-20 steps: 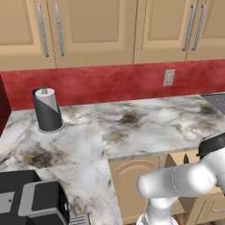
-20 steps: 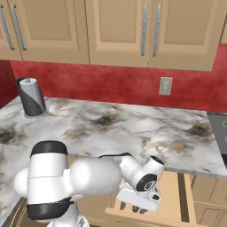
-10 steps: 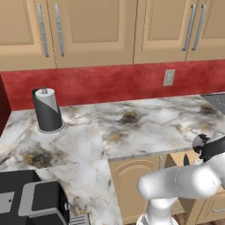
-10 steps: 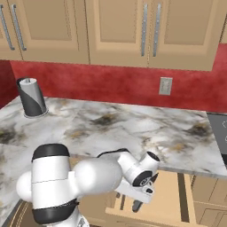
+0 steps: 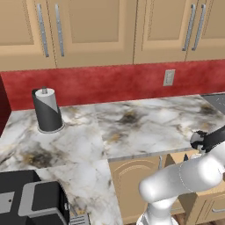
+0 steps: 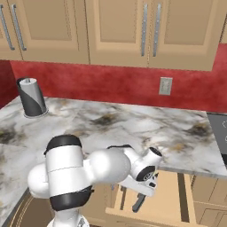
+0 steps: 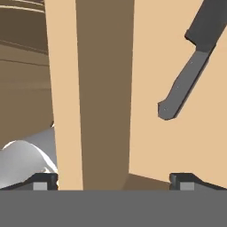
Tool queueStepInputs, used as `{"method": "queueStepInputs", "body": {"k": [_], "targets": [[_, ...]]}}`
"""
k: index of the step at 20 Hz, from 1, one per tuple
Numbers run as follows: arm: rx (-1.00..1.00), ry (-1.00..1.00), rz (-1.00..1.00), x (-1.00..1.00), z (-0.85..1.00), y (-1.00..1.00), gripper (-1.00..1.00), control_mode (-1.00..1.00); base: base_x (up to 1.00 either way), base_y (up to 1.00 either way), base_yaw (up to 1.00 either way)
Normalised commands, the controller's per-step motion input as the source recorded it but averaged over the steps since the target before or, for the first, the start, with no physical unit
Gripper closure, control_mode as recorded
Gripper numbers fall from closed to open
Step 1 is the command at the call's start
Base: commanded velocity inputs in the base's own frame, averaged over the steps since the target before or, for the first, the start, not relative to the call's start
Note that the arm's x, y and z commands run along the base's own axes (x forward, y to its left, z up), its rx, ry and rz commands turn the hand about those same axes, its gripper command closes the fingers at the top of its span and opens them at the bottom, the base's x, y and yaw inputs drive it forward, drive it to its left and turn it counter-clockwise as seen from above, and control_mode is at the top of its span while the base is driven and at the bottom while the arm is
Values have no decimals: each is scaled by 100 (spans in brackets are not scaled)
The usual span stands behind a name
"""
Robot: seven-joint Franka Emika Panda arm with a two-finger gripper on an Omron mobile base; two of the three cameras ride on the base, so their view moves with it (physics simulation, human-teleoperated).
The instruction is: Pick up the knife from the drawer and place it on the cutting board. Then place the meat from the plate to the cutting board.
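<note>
knife (image 7: pixel 188 71) | upper right of the hand view, off to one side of the tool (image 7: pixel 114 181) | lies slanted, handle at bottom | tool wide open, holding nothing

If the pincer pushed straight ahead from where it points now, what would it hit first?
Probably the drawer's front wall, which stands between the open pincer's fingertips. The knife lies off to one side on the drawer floor, outside that line. Depth is hard to judge.
</note>
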Motion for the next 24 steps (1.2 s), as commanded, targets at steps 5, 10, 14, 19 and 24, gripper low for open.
{"method": "queueStepInputs", "body": {"k": [5, 10, 14, 19, 24], "targets": [[0, 0, -3, 3, -17, -19, -100, -100, 0, 0, 0], [0, 0, -3, 0, -10, -25, -100, -100, 0, 0, 0], [0, 0, -4, 0, -14, -10, -100, -100, 0, 0, 0], [0, 0, -3, 0, -27, -1, -100, -100, 0, 0, 0], [0, 0, -2, 0, -34, 0, -100, -100, 0, 0, 0]]}}
